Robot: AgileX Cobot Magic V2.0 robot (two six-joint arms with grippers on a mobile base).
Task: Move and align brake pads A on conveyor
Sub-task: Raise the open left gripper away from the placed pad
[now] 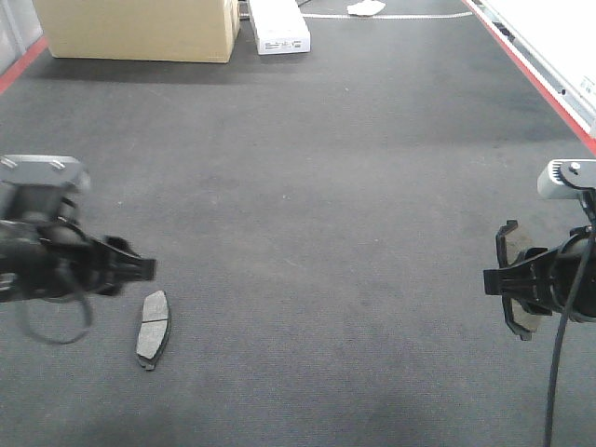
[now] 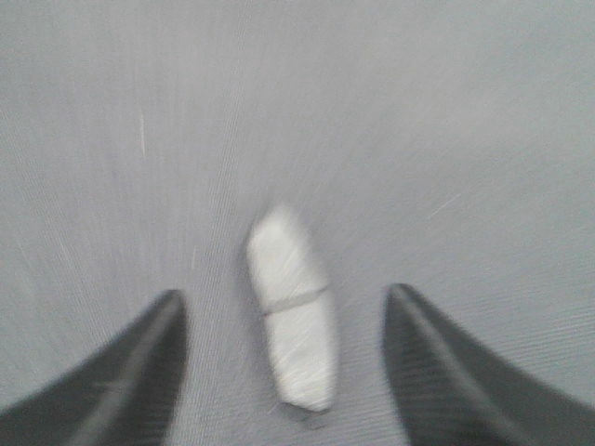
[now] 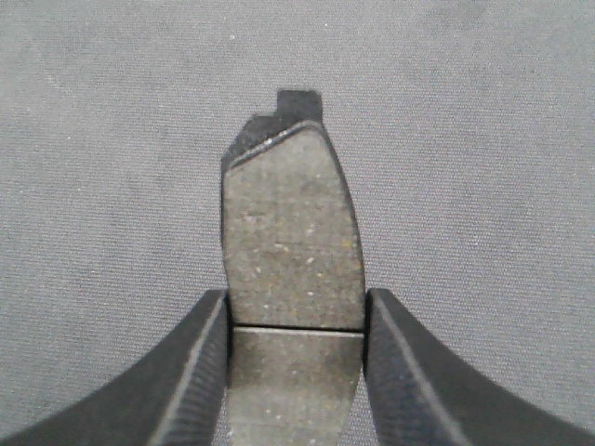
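Two pads on the conveyor (image 1: 307, 233), a dark felt-like belt bounded by a red strip (image 1: 533, 73). The lying pad (image 1: 153, 328) is seen flat on the belt at the near left, friction face up, with its groove across the middle, just beside the tip of the left tool (image 1: 140, 269). In the blurred left wrist view this pad is framed between the tool's fingers (image 2: 139, 372), which are held wide apart and touch neither side of it. The held pad (image 3: 293, 232) is clamped on edge by the right tool (image 1: 498, 279) at the right, gripped at the groove, with a backing-plate tab at its far end. A carton (image 1: 140, 28) and a white box (image 1: 279, 33) are set at the far end; the box's dark print cannot be read, and no marking is legible on either pad.
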